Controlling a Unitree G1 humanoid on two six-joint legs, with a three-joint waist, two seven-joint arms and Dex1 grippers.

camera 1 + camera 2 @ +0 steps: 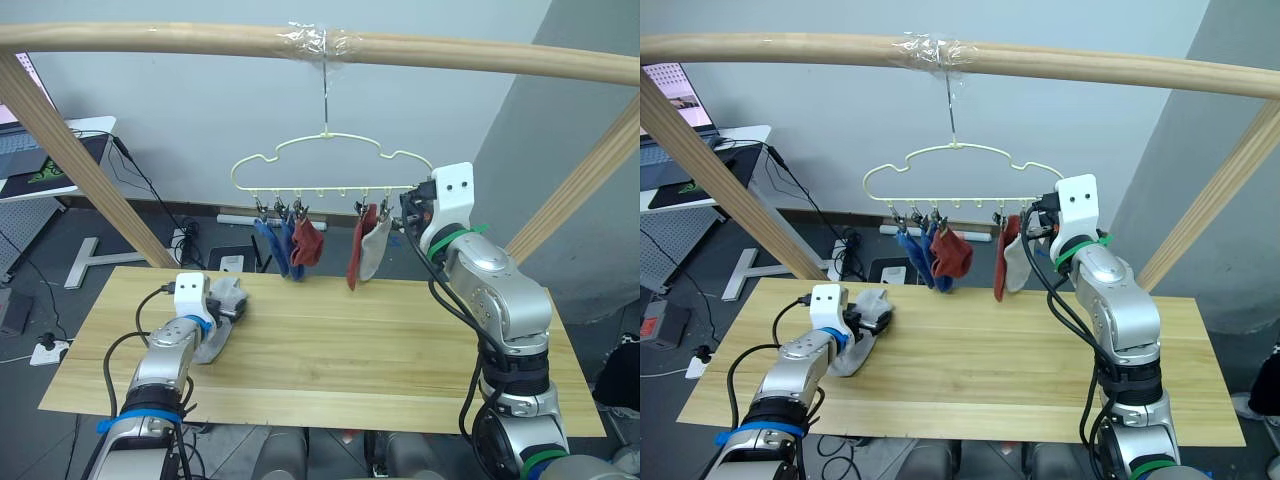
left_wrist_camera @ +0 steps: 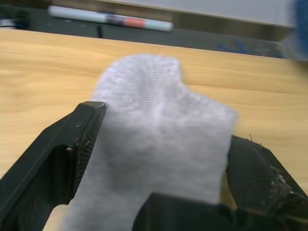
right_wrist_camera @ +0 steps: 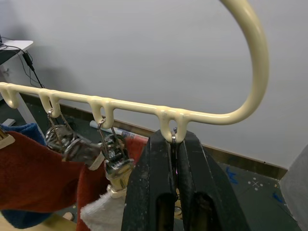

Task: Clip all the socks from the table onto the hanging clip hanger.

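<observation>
The pale yellow-green clip hanger [image 1: 330, 150] hangs by its hook from the wooden bar. Clipped under it are two blue socks [image 1: 275, 245], a rust red sock [image 1: 308, 243], a second rust red sock [image 1: 357, 255] and a light grey sock [image 1: 375, 250]. My right gripper [image 3: 174, 144] is raised at the hanger's right end and is shut on the last metal clip [image 3: 174, 135]. On the left of the table [image 1: 350, 350] lies another light grey sock [image 2: 154, 120]. My left gripper [image 2: 163, 144] is open, with one finger on each side of that sock.
A thick round wooden bar [image 1: 450, 50] runs overhead, with slanted posts [image 1: 80, 160] at both ends of the table. Behind on the left stand a white desk with a laptop [image 1: 40, 150] and cables on the floor [image 1: 170, 215].
</observation>
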